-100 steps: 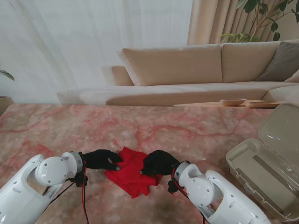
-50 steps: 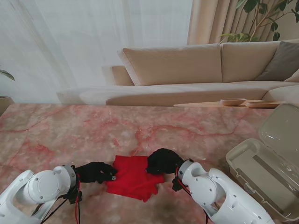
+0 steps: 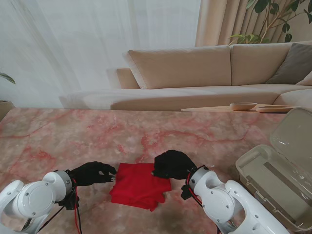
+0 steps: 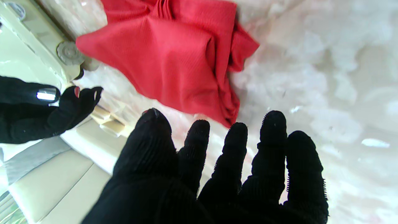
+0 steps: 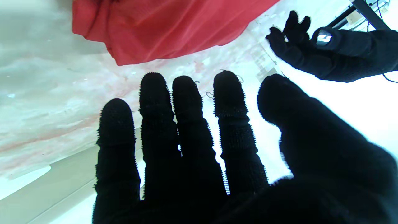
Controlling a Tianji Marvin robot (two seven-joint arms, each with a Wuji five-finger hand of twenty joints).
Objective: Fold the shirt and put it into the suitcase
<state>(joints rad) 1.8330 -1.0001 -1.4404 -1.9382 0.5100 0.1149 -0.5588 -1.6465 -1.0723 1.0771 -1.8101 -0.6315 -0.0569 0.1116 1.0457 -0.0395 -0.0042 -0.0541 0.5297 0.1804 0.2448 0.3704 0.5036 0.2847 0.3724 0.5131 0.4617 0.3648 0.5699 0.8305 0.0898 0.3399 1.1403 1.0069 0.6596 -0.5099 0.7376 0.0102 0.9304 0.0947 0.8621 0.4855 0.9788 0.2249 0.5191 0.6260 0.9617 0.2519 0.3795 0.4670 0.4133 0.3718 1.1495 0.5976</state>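
Your shirt lies bunched in a loose fold on the counter, between both hands and well left of the open suitcase. The left hand and right hand are spread and grasp nothing. Expect limp, light cloth that sags and unfolds; take it at opposite edges, pinching all layers together.

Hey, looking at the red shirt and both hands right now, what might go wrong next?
The red shirt lies in a loose, uneven bundle with layers splayed on its near edge; lifting it may undo the fold. Both the left hand and right hand are open and off the cloth, so a regrasp might catch only the top layer. The suitcase sits far right; carrying could drop it.
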